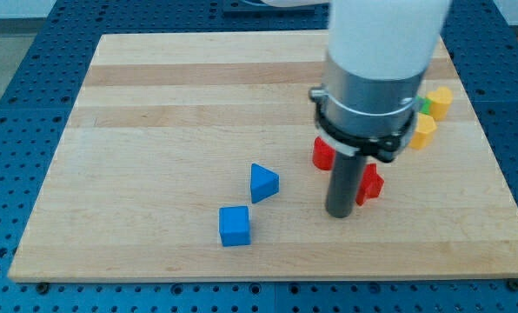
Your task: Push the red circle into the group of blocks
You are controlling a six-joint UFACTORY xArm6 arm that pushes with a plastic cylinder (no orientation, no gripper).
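Standing my tip point(341, 213) on the wooden board point(155, 130), right of the middle, with the dark rod rising into the grey and white arm body point(372, 78) that is covering much of the view's upper right; carrying no jaws to open or close, only the bare rod. Touching or nearly touching a red block point(371, 183) just to the view's right of the rod, shape hard to make out since the rod is hiding part of it. Showing another red block point(322, 154), seemingly the rounded one, just to the view's upper left of the rod, partly hidden under the arm's collar. Grouping two yellow blocks point(438, 102) point(423, 131) and a sliver of green block point(423, 106) near the board's right edge, close together. Leaving a blue triangle point(262, 182) and a blue cube point(235, 225) well apart to the view's left
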